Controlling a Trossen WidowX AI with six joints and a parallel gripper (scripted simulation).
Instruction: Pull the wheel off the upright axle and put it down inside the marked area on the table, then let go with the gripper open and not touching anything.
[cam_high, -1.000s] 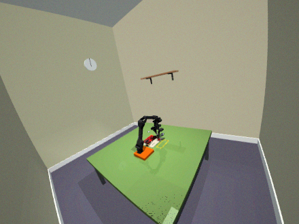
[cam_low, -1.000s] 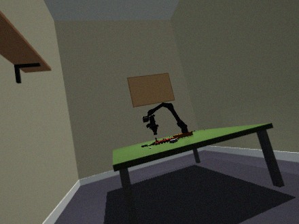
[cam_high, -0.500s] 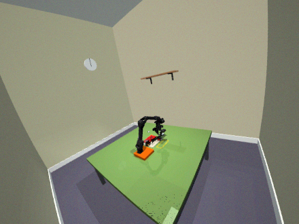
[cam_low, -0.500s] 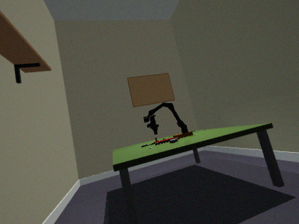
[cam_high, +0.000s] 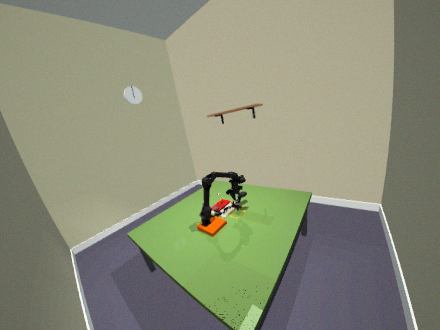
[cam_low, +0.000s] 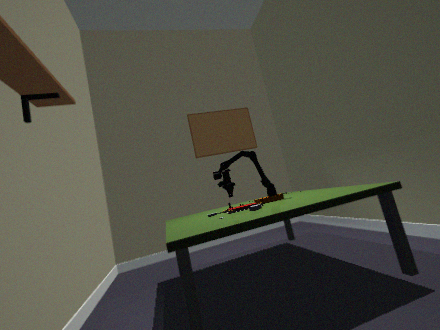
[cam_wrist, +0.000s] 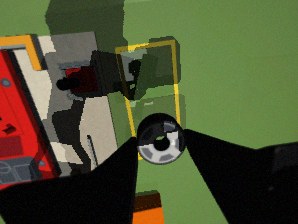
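Note:
My gripper (cam_wrist: 160, 137) (cam_high: 238, 198) (cam_low: 229, 192) is shut on the wheel (cam_wrist: 160, 141), a small black tyre with a grey hub, held between the two black fingers above the table. In the wrist view the wheel hangs over the bottom end of the yellow marked rectangle (cam_wrist: 175, 65), filling nearly its whole width. The rectangle (cam_high: 240, 214) lies on the green table (cam_high: 260, 250) (cam_wrist: 235, 75) (cam_low: 310, 197) just right of the grey and red fixture (cam_wrist: 70, 100) (cam_high: 221, 206). The axle cannot be made out.
The orange arm base (cam_high: 211, 227) (cam_wrist: 148, 210) sits in front of the fixture. A wooden shelf (cam_high: 235, 109) and a round wall clock (cam_high: 132, 94) are on the walls, far from the table.

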